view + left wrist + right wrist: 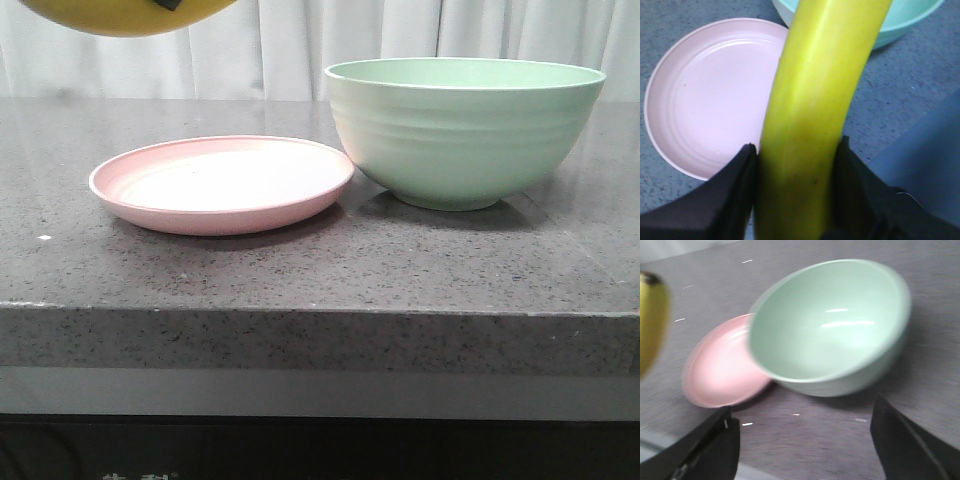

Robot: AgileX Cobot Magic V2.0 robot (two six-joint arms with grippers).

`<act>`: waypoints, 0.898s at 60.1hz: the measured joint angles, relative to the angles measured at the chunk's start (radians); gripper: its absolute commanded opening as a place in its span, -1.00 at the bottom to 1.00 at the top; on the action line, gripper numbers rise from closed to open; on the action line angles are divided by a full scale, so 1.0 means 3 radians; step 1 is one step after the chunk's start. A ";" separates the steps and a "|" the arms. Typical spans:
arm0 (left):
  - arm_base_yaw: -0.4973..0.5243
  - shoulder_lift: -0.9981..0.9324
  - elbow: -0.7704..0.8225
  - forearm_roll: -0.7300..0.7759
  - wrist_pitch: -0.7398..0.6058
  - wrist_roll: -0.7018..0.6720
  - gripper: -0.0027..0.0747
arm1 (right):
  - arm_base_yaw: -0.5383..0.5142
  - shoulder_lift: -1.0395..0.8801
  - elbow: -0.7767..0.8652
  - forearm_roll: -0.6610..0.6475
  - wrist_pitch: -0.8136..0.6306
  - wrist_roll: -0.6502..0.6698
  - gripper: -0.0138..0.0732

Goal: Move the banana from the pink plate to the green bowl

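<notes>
My left gripper (797, 155) is shut on the yellow banana (815, 100) and holds it high above the table. The banana's underside shows at the top left of the front view (120, 15) and at the edge of the right wrist view (651, 325). The pink plate (222, 184) lies empty on the counter, below the banana; it also shows in the left wrist view (710, 95) and the right wrist view (720, 365). The green bowl (462, 130) stands empty right of the plate, almost touching it. My right gripper (802, 435) is open and empty, near the bowl (830, 325).
The dark speckled stone counter (320, 270) has its front edge near the camera. A white curtain (300, 40) hangs behind the counter.
</notes>
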 measured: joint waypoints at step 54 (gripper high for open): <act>-0.0563 -0.0200 0.0063 -0.0138 -0.0110 0.0007 -0.72 | 0.0438 0.1535 -0.0766 0.2554 0.0813 -0.2081 -0.04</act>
